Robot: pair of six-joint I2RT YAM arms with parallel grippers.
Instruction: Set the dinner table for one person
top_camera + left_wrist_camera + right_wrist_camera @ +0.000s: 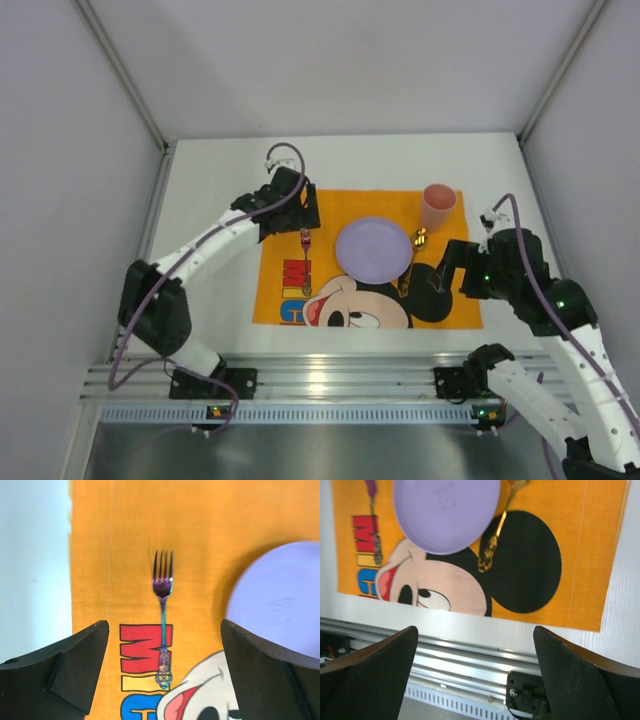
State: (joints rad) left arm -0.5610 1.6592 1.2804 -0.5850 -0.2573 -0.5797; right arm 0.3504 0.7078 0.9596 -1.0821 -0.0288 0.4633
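The white dinner table (215, 200) carries an orange Mickey Mouse placemat (460, 300). On the mat lie a purple plate (373, 249), an iridescent fork (306, 262) to its left and a gold spoon (412, 262) to its right. A pink cup (438, 206) stands at the mat's far right corner. My left gripper (300, 222) hovers open above the fork (163, 625), which lies flat and free between the fingers (75, 665). My right gripper (440, 275) is open and empty over the mat's near right part. Its view shows the plate (445, 510), spoon (492, 545) and fork (374, 535).
Aluminium rails (330, 375) run along the table's near edge, where both arm bases (212, 382) are bolted. Grey walls enclose the table on the left, back and right. A black mount (527, 697) sits on the rail under my right gripper.
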